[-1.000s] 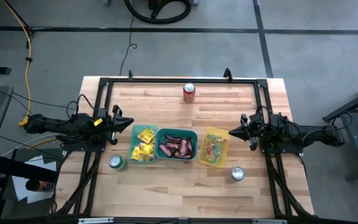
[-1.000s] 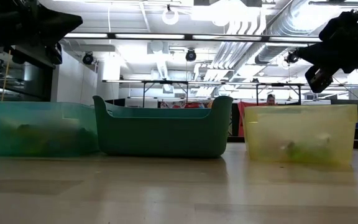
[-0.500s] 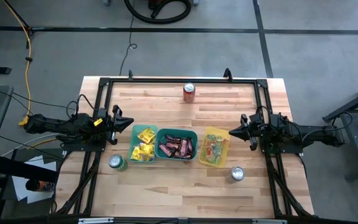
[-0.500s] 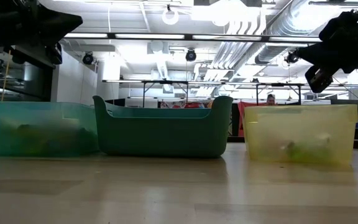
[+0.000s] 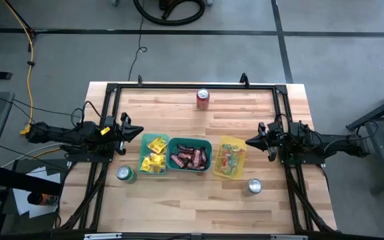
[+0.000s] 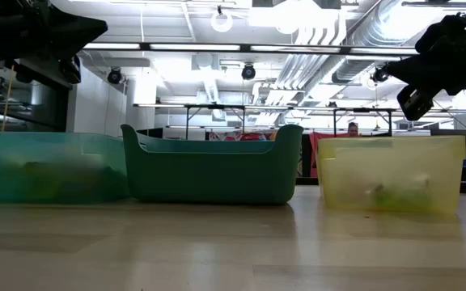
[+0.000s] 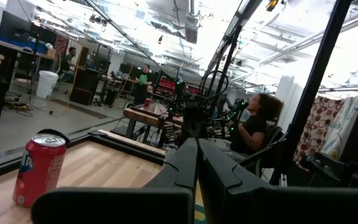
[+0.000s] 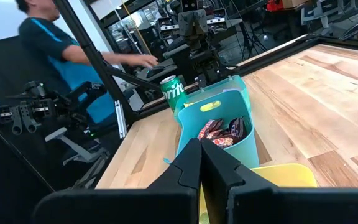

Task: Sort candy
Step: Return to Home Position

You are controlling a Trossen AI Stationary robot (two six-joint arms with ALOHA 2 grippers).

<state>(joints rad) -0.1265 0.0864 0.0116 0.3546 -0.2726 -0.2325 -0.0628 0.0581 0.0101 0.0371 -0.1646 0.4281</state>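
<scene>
- While both arms are held high at the sides of the table (image 5: 185,207), three bins stand in a row near its middle. They are a pale teal bin (image 6: 51,162) on the 9 o'clock side, a dark teal bin (image 6: 213,174) in the centre and a yellow bin (image 6: 391,170) on the 3 o'clock side.
- The candy is all inside the bins. The yellow packets (image 5: 154,155) lie in the pale teal bin, the dark brown-red bars (image 5: 189,158) in the dark teal bin, and the green and red gummies (image 5: 229,161) in the yellow bin.
- The left gripper (image 5: 141,137) hovers at 9 o'clock of the row, its tip higher than the pale teal bin. In the left wrist view its fingers (image 7: 182,168) are pressed together with nothing between them.
- The right gripper (image 5: 247,141) hovers at 3 o'clock, its tip higher than the yellow bin. Its fingers (image 8: 188,168) likewise meet in a narrow seam and hold nothing.
- A red can (image 5: 203,99) stands upright at 12 o'clock, near the table's far edge and well apart from the bins.
- A green can (image 5: 125,175) stands at about 8 o'clock, just beside the pale teal bin.
- A silver can (image 5: 255,186) stands at about 4 o'clock, near the yellow bin.
- Beyond the table, a seated person (image 7: 253,124) shows in the left wrist view, and a person in a blue shirt (image 8: 55,43) in the right wrist view.
</scene>
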